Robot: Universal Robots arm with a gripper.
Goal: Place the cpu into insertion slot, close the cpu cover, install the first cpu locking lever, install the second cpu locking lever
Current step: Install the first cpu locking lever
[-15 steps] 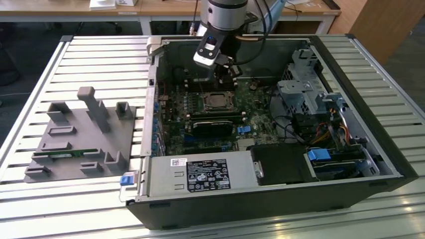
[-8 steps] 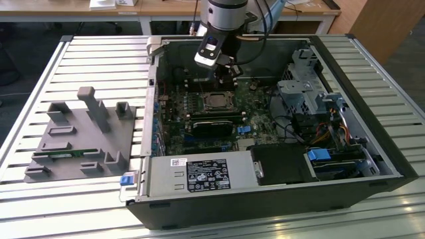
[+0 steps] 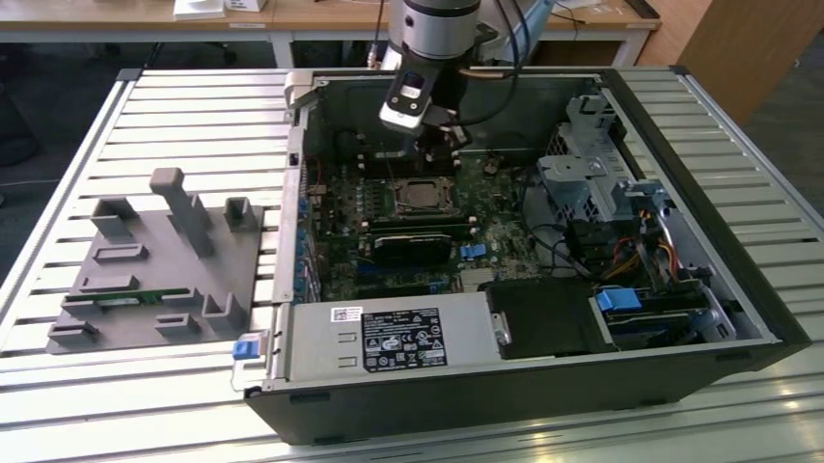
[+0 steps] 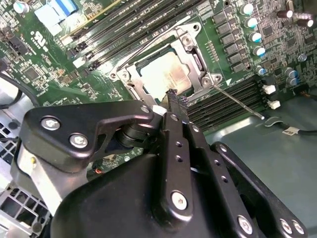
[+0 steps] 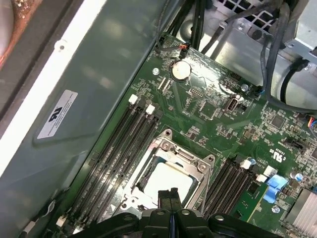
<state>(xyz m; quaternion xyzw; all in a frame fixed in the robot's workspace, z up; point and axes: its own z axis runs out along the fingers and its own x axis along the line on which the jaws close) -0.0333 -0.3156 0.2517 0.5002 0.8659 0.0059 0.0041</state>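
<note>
gripper, fingers pressed together and empty, sits at the edge of the cpu cover; cpu seated under cover; memory slots flank it; one lever angled outward.

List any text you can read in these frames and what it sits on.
Black label on the grey power supply housing: print too small to read.
White sticker on the case wall: not legible.
White markings on the motherboard: not legible.
Nothing can be quoted.
</note>
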